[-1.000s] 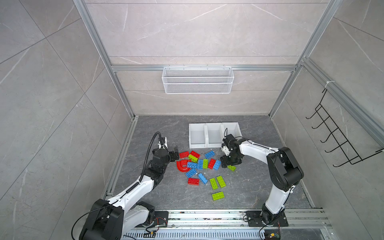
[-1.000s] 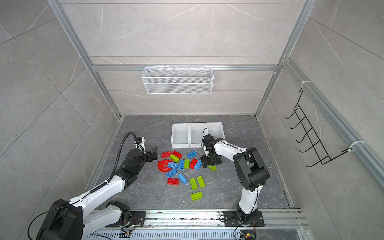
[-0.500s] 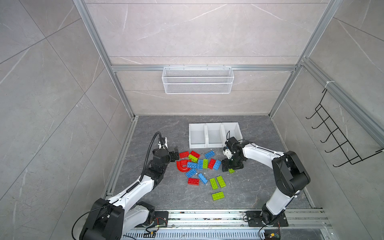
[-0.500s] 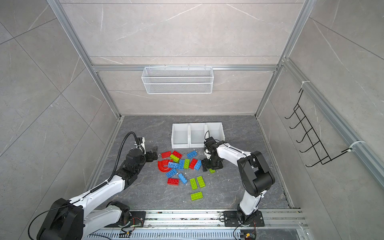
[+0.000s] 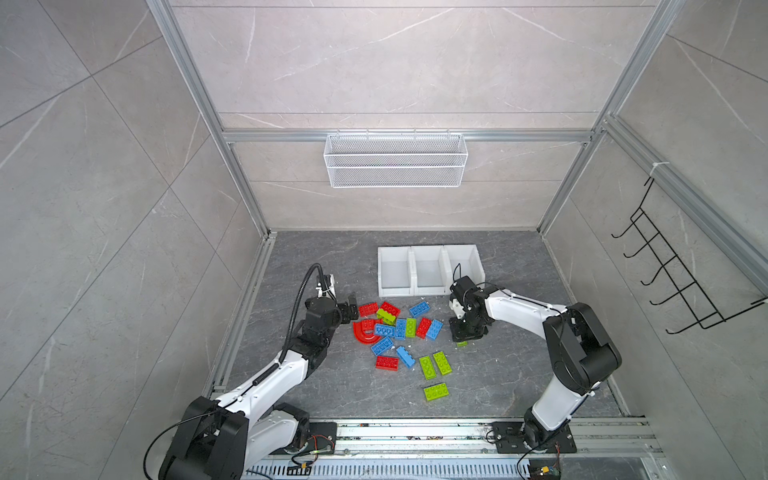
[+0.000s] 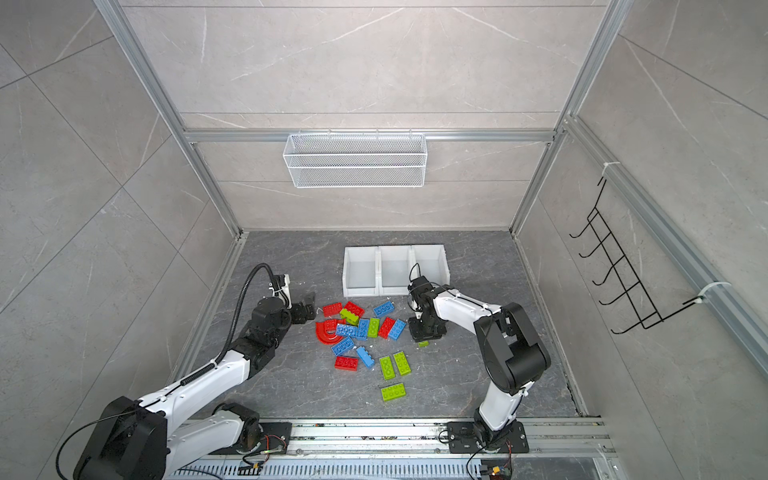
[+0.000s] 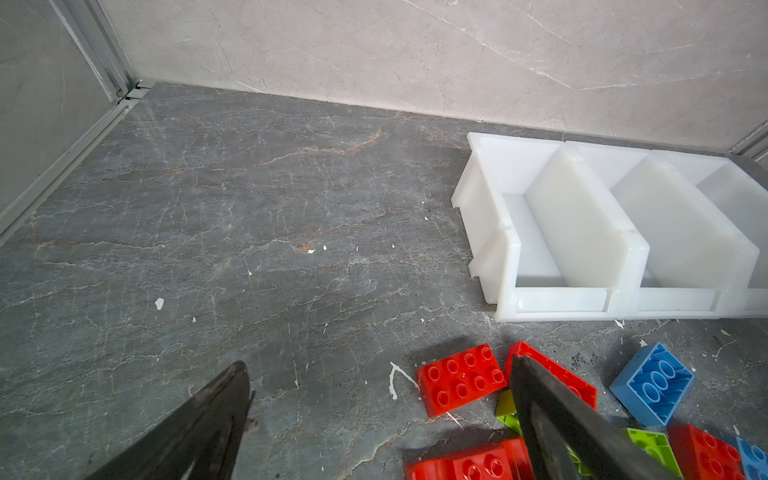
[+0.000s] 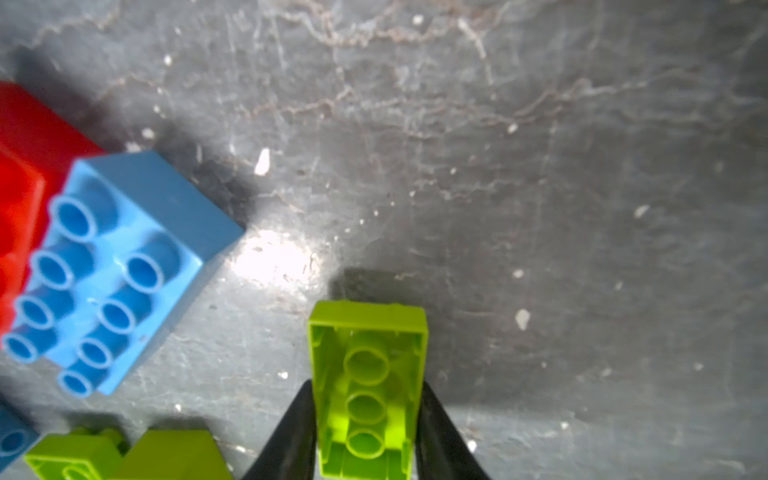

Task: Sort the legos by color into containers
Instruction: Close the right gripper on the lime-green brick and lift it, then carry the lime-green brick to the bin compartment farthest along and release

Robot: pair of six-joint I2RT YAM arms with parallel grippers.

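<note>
Grey veined floor [image 8: 519,145]; R fingers [image 8: 291,436] pinch glossy lime brick [image 8: 368,390], hollow underside showing; L fingers [image 7: 552,424] wide.

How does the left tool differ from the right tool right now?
The left tool is wide open; the right tool is shut on a green brick. The left tool is empty beside red bricks; the right tool's brick shows its hollow underside. Only the right one sits low at the pile's edge.
</note>
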